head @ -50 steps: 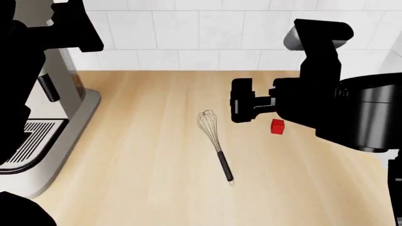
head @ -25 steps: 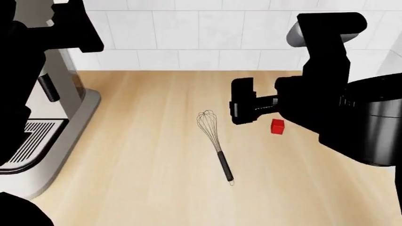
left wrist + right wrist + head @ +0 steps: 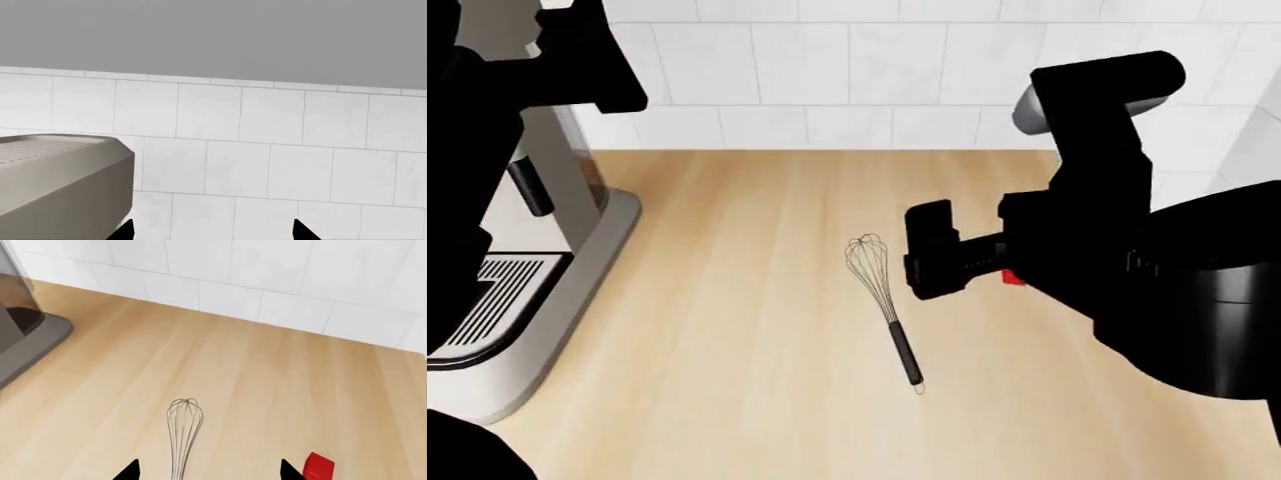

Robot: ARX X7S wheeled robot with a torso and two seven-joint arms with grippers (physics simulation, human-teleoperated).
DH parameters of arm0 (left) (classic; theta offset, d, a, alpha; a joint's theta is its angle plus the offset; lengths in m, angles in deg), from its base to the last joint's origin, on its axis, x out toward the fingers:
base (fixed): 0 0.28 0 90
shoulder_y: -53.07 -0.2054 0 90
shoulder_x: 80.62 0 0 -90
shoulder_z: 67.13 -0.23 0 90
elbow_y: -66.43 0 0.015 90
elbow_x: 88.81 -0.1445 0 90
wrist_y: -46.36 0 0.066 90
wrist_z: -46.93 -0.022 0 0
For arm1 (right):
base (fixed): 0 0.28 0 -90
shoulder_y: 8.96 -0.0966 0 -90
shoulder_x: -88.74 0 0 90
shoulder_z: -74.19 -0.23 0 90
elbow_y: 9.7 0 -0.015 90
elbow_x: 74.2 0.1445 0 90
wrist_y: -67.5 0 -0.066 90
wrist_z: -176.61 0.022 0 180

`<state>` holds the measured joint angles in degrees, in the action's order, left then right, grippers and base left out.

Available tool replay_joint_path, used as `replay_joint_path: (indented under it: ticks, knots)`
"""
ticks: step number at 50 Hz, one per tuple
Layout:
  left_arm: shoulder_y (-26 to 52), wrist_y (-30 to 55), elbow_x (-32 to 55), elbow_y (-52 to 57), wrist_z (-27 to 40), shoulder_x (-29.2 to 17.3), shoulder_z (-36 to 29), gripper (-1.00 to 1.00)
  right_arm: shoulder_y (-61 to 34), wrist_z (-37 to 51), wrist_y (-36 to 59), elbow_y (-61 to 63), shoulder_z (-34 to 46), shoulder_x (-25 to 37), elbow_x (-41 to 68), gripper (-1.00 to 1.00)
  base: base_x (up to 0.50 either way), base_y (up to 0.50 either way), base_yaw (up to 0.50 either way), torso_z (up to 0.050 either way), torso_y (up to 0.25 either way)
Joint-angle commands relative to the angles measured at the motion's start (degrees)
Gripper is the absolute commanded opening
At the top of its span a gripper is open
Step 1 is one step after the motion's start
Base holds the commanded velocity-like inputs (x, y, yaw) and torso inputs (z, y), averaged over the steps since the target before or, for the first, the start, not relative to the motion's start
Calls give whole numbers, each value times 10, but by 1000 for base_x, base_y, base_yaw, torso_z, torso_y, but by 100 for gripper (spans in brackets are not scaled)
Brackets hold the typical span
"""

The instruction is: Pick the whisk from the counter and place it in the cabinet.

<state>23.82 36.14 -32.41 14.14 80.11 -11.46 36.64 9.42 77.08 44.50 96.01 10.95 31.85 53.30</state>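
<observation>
Right pincer [image 3: 932, 252] hovering open above the counter [image 3: 734, 330], just beside the whisk [image 3: 882, 308].

Seen from the right wrist, its two dark fingertips [image 3: 131, 470] are spread apart with the whisk's wire loops between them lower down on the counter, not touched. The whisk lies flat on the light wood-grain planks, its wire head toward the white tiled wall [image 3: 868, 70] and its dark handle toward the robot. A small red cube [image 3: 317, 465] sits on the counter just beside the right pincer, mostly hidden behind the arm in the head view. A grey coffee machine [image 3: 541, 260] stands at the counter's left end. The left pincer [image 3: 212, 231] is raised near the machine, facing the tiled wall, its two fingertips wide apart and empty.
</observation>
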Motion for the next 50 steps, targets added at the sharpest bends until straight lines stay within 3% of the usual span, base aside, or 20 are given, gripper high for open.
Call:
replay_joint_path:
  ticks: [1, 21, 50]
  knots:
    - [-1, -2, 8, 0, 6, -3, 0, 100, 20, 8, -12, 12, 15, 4, -10, 100, 0, 0, 0, 0, 0]
    - [-2, -16, 11, -8, 11, -9, -8, 100, 49, 40, -61, 56, 44, 1, 0, 100, 0, 0, 0, 0, 0]
    - [-5, -23, 27, -9, 23, -15, -11, 100, 85, 18, -76, 42, 85, -19, -59, 100, 0, 0, 0, 0, 0]
